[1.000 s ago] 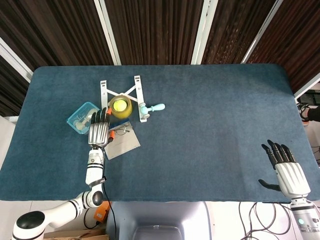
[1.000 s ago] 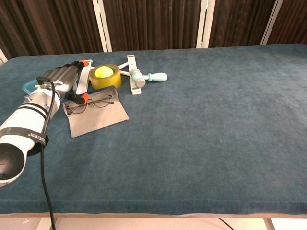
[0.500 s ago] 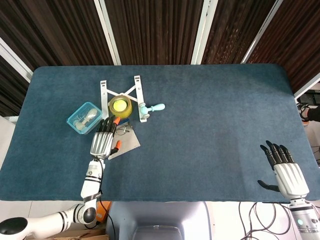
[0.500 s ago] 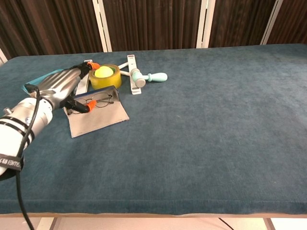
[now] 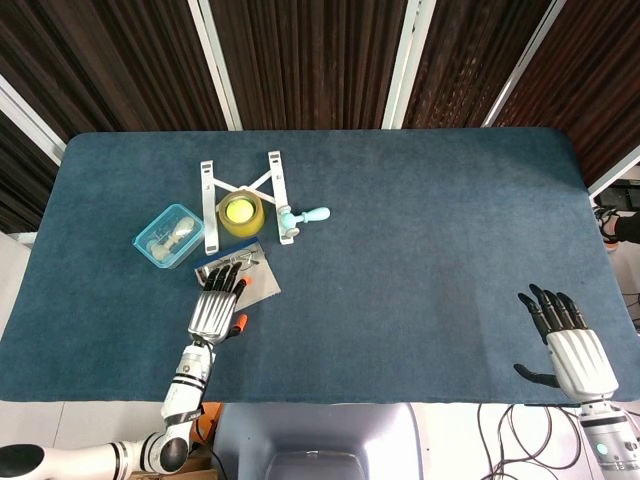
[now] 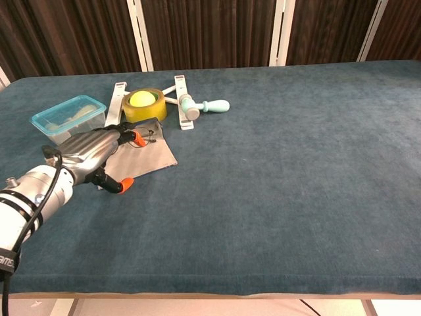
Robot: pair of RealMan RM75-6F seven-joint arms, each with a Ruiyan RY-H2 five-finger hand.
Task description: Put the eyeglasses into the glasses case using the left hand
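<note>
The eyeglasses [image 5: 240,266] have a thin dark frame and lie at the far end of the flat grey glasses case [image 5: 256,284], left of the table's middle. My left hand [image 5: 214,308] lies flat just nearer than them. Its outstretched fingers reach over the case's near left part and hold nothing. In the chest view the left hand [image 6: 91,155] hides only the left part of the case [image 6: 152,155], and only a bit of the eyeglasses [image 6: 150,135] shows past the orange fingertips [image 6: 139,139]. My right hand [image 5: 572,347] hovers with its fingers spread at the near right table corner.
Behind the case stand a yellow tape roll [image 5: 240,212] with a green ball in it, a white folding stand [image 5: 274,190] and a teal-handled tool [image 5: 306,214]. A light blue plastic box [image 5: 167,236] sits left of the case.
My left hand has drawn back toward the near table edge, from beside the blue box to the near side of the case. The eyeglasses stay on the case. The right hand drifted slightly nearer.
</note>
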